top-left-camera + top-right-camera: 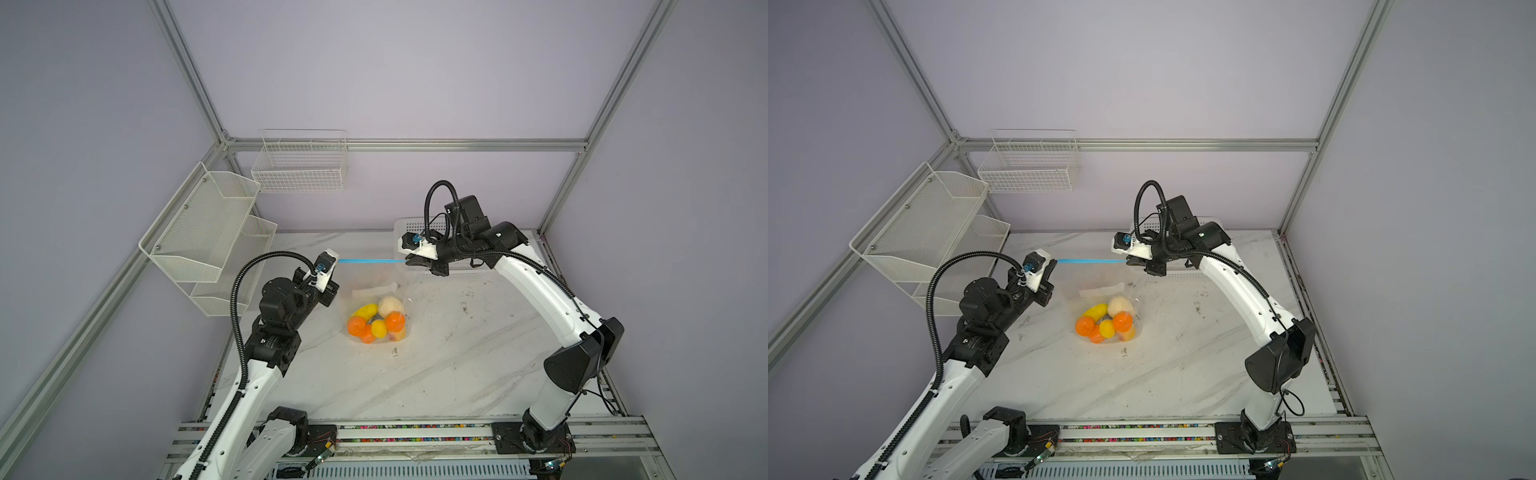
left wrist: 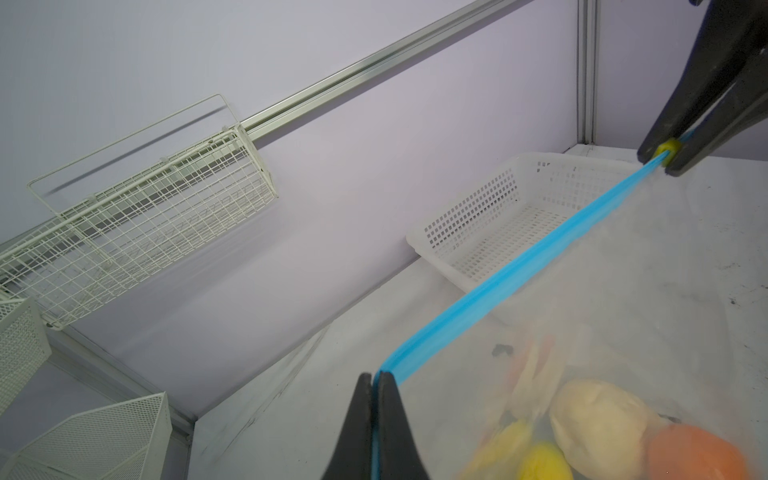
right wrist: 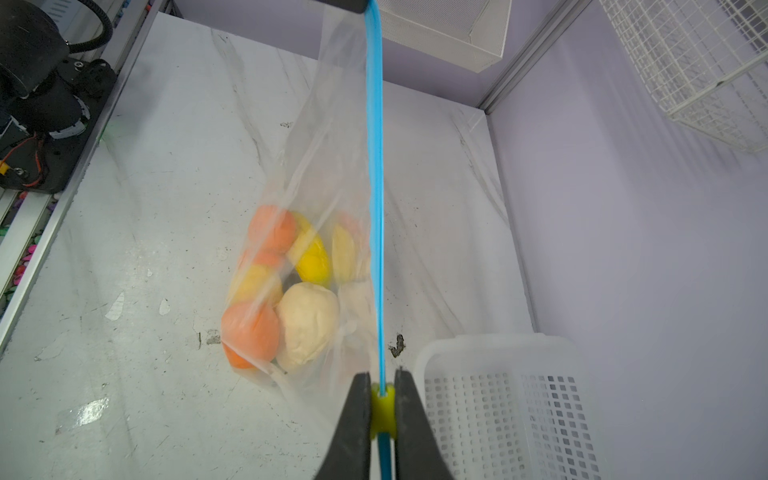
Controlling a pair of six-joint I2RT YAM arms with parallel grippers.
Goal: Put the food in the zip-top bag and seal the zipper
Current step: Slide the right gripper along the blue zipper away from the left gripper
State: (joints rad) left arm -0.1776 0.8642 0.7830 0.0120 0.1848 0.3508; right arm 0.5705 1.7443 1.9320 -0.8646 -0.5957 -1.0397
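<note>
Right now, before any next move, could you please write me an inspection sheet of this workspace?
Surface: marble table, with dark scuffs and marks.
Job's things: clear bag hangs from its blue zipper, stretched between both grippers; food inside; zipper looks closed along its visible length.
Clutter: white basket at the back, nothing seen inside.
Grippers: left gripper shut on one zipper end; right gripper shut on the yellow tab.
Cables: black hoses loop over each arm, apart from the bag.
Surroundings: wire rack and mesh shelves on the walls.
</note>
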